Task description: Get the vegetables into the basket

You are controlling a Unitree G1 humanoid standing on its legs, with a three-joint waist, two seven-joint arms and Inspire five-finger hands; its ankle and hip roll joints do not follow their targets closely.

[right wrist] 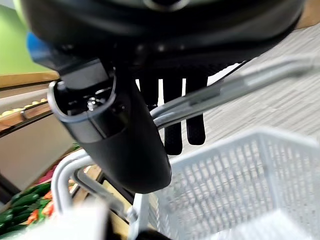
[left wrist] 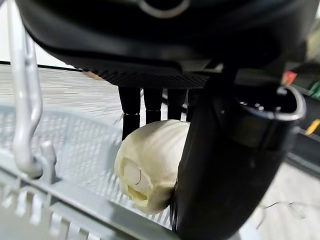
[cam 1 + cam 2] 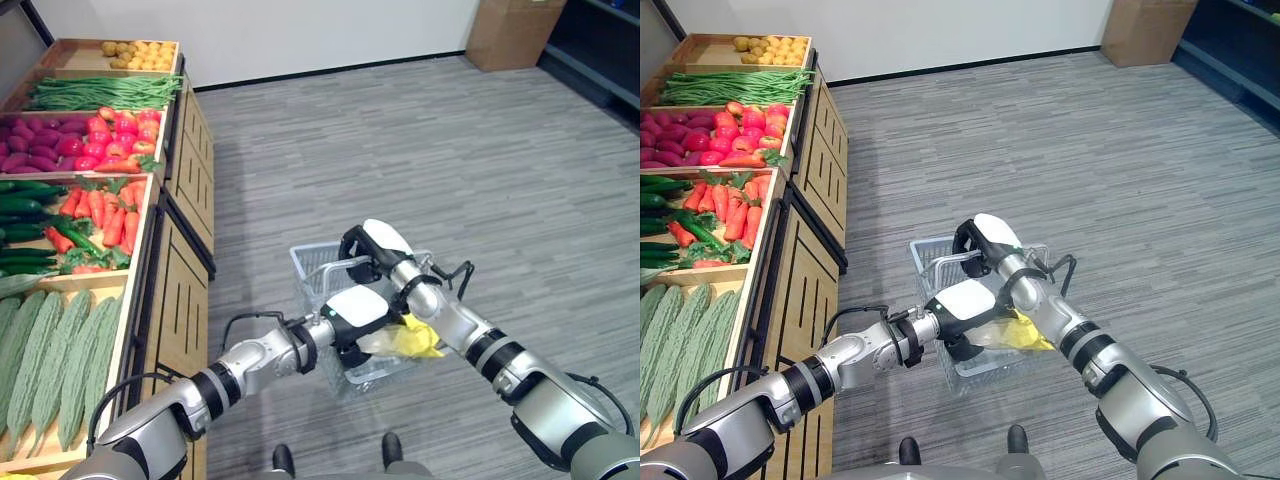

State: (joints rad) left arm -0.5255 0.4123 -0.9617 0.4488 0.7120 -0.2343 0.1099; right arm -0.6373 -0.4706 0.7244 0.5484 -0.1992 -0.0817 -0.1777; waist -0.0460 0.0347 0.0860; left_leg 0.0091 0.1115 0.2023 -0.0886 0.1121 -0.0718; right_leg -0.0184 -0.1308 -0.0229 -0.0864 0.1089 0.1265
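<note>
Along the left side runs a long wooden produce stand (image 3: 180, 290) with slatted crates, holding from far to near a heap of small yellow potatoes (image 3: 138, 54), a band of long green beans (image 3: 100, 92), dark purple sweet potatoes (image 3: 35, 145) beside red tomatoes (image 3: 120, 138), dark green cucumbers (image 3: 20, 215) next to orange carrots with leafy tops (image 3: 100, 215), and pale green ridged bitter gourds (image 3: 50, 360) nearest the robot. Just right of the stand, on the grey striped carpet floor (image 3: 400, 130), the left hand (image 3: 352, 322) reaches over a small grey plastic mesh shopping basket (image 3: 318, 268), and its wrist view shows the dark fingers (image 2: 150, 102) and thumb curled round a pale cream round vegetable, like a peeled onion or small cabbage (image 2: 150, 162), held low inside the basket against the mesh wall. The vegetable's yellow leafy end sticks out just beside that hand. Further right, the right hand (image 3: 365, 248) sits at the basket's far rim, where its wrist view shows the fingers (image 1: 172, 120) hooked over the grey metal bar handle (image 1: 235, 87) with the thumb under it, carrying the basket by that handle. Far back at the upper right a brown cardboard box (image 3: 512, 30) stands against the white wall.
</note>
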